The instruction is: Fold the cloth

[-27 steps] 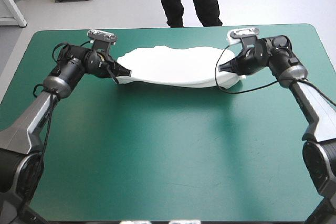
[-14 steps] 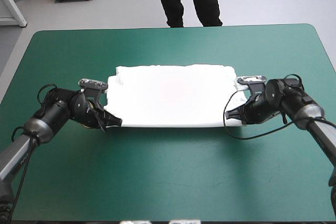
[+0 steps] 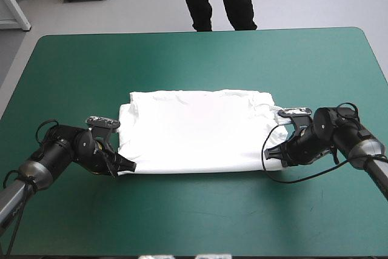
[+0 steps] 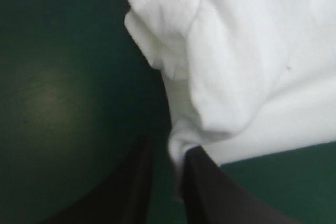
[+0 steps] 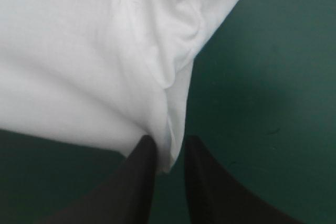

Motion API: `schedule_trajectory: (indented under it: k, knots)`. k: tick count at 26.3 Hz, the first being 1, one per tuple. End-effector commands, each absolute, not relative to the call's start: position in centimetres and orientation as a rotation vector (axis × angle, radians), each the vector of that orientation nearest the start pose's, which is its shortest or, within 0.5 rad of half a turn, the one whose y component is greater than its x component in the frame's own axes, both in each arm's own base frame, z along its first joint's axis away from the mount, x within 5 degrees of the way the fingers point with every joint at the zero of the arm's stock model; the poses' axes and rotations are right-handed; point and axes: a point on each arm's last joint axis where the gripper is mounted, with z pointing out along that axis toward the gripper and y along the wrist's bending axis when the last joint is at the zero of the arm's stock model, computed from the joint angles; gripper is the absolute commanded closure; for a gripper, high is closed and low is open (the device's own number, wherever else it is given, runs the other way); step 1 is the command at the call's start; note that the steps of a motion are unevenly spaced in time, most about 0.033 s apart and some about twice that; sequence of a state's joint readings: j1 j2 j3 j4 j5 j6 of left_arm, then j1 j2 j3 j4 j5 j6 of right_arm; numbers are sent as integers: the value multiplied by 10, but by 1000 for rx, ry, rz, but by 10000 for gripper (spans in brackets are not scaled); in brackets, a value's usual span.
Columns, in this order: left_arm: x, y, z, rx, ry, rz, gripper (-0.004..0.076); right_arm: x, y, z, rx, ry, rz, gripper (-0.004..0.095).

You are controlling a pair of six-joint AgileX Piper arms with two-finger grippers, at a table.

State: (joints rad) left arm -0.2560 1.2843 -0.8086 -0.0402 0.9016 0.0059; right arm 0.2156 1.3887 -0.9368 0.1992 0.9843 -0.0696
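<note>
T-shirt (image 3: 194, 133) lies between left gripper (image 3: 130, 167) and right gripper (image 3: 267, 154), seemingly at its near corners.

The white T-shirt (image 3: 197, 128) lies flat as a broad, smooth rectangle across the middle of the teal-green bench (image 3: 194, 59), its long sides parallel to the near edge, lightly wrinkled along the far side, bunched at both near corners.

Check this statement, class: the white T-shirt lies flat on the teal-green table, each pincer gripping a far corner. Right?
No. The high view shows the left pincer and the right pincer letting go of the near corners of the T-shirt, at the edge toward the robot. It does lie flat on the teal-green table.
</note>
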Motion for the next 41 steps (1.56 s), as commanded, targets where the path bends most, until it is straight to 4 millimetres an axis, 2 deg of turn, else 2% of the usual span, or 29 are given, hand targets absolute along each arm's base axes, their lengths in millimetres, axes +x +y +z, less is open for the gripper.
schedule_trajectory:
  k: [1, 2, 5, 10, 12, 15, 18, 22, 29, 33, 36, 41]
  knots:
    - [213, -61, 258, 328, 2817, -129, 267, 239, 69, 265, -254, 2883, 334, 391]
    - [212, -60, 262, 321, 2830, -127, 200, 238, 71, 267, -252, 2901, 359, 318]
    - [211, -59, 284, 324, 2778, -115, 195, 239, 70, 290, -277, 2852, 348, 306]
    - [207, -51, 340, 291, 2637, -36, 196, 239, 63, 363, -249, 2655, 253, 309]
    - [207, -50, 356, 280, 2590, -32, 196, 236, 60, 382, -245, 2598, 231, 328]
    - [210, -48, 374, 261, 2527, -18, 196, 235, 58, 402, -218, 2552, 204, 350]
    - [210, -48, 381, 259, 2501, -14, 196, 235, 57, 412, -192, 2521, 208, 354]
    - [210, -48, 381, 259, 2499, -14, 196, 237, 58, 412, -174, 2515, 215, 354]
    - [211, -48, 382, 267, 2488, -14, 196, 259, 62, 393, -110, 2585, 228, 354]
    - [212, -50, 379, 266, 2505, -28, 196, 263, 67, 386, -110, 2623, 273, 354]
    - [217, -51, 366, 235, 2569, -39, 196, 263, 68, 379, -105, 2643, 291, 354]
    - [217, -59, 328, 198, 2669, -142, 197, 261, 68, 360, -116, 2705, 284, 354]
